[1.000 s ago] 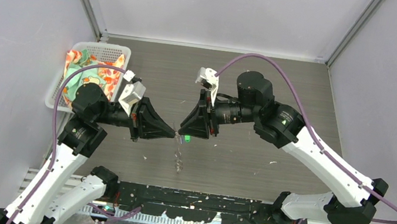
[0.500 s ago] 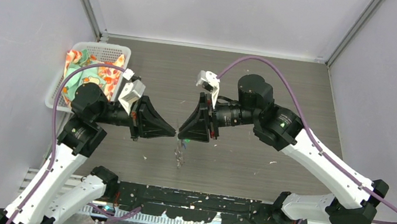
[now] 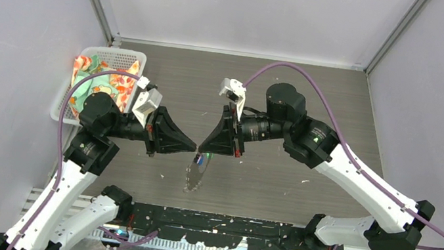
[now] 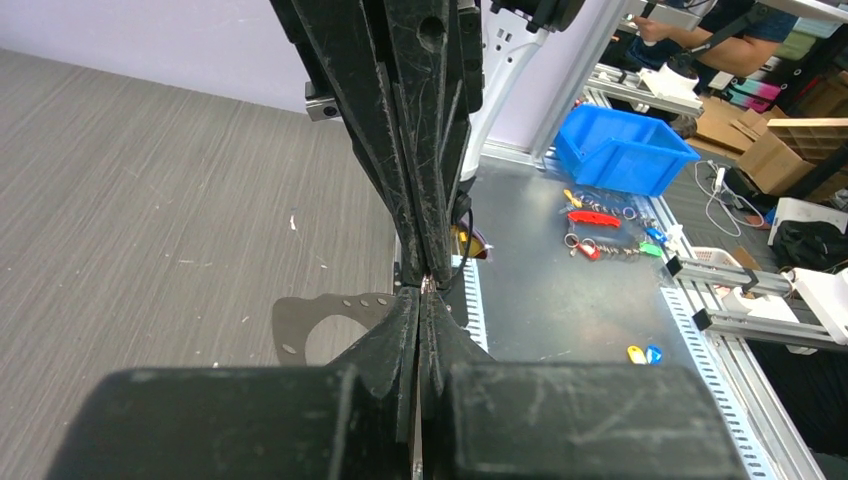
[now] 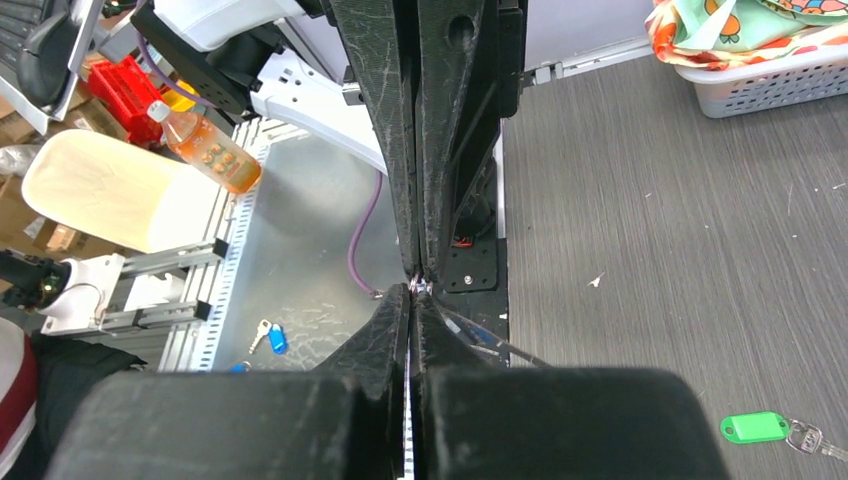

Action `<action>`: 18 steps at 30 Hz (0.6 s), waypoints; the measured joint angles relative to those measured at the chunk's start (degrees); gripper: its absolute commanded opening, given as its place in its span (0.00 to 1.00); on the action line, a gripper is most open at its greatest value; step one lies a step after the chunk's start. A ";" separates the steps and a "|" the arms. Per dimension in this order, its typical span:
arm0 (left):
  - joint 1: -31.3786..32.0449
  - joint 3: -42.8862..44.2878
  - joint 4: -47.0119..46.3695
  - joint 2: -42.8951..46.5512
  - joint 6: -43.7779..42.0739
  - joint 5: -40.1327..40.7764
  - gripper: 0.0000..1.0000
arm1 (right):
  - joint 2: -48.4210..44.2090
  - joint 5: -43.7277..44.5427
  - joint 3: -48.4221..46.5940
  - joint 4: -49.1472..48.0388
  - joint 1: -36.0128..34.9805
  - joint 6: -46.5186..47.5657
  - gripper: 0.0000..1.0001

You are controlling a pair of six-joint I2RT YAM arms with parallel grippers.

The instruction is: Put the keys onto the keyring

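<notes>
My left gripper and right gripper meet tip to tip above the middle of the table, both shut. A silvery bit of the keyring's wire shows pinched where the tips touch, in the left wrist view and the right wrist view. The keyring hangs below that point as a thin grey loop. The green-headed key lies on the table below the tips, and the green key shows low right in the right wrist view. A small blue piece sits on the wire; I cannot tell what it is.
A white basket holding a patterned cloth stands at the table's left. On the metal shelf at the near edge lie spare keys, a blue-headed one and a blue bin.
My right gripper has shut and edged left until its tips touch the left gripper's. The keyring, earlier hanging edge-on as a thin line, now swings out as a visible loop.
</notes>
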State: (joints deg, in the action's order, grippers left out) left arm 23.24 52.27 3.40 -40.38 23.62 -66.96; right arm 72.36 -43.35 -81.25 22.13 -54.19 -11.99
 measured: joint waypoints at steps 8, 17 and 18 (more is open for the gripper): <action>0.00 0.00 0.17 0.02 0.00 1.11 0.00 | -0.02 3.58 0.28 1.14 -0.50 0.87 0.14; 0.07 0.00 0.50 0.02 -0.61 2.49 0.31 | -1.49 7.15 0.48 2.03 -1.20 1.90 0.01; 0.09 0.00 0.90 0.02 -1.60 2.45 0.41 | -1.49 7.50 0.15 3.15 -1.22 2.29 0.01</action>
State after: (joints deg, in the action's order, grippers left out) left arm 23.33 52.27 4.29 -40.36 22.02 -64.51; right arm 70.87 -35.86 -81.10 25.28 -55.42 -9.69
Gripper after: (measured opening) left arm 0.179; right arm 0.028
